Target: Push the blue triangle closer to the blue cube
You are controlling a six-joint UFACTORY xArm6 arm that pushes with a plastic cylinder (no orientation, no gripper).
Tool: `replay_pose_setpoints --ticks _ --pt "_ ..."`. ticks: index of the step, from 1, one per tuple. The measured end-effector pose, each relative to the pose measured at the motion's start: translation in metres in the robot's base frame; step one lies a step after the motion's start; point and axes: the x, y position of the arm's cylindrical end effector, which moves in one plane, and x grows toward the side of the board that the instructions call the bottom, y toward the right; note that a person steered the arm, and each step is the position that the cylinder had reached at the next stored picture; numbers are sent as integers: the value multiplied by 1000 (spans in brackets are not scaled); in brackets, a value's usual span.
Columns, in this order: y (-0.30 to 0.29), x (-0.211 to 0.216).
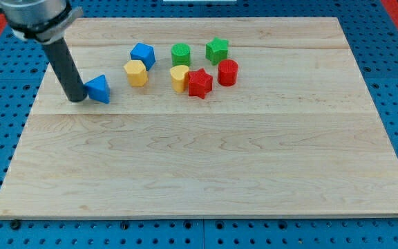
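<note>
Gripper there is none on this arm, so nothing is open, shut or holding; my tip (79,98) stands on the worktop (199,173) at the left side of the blue triangle (99,88), touching it or very nearly so.

Taking the blue triangle as landmark: the blue cube (142,54) lies up and to its right, apart from it, with the yellow block (136,72) (shape hard to make out) just below the cube. Farther right of the triangle come the green block (181,54), a yellow heart-like block (179,77) touching the red star (200,83), then the green star (218,50) and a red cylinder (227,72).

I judge the push is in hand but hardly advanced. The next move calls for driving rightward and up the view, steering the triangle clear of the yellow block.

No containers are in sight.
</note>
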Motion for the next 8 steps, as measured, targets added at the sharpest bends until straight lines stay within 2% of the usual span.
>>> replay_pose_setpoints --ticks 1,2,3,4,5,8 --pt "23 -13" --pt "14 24" --pt "46 40" --pt "53 5" --pt "33 -25" --pt "49 -68"
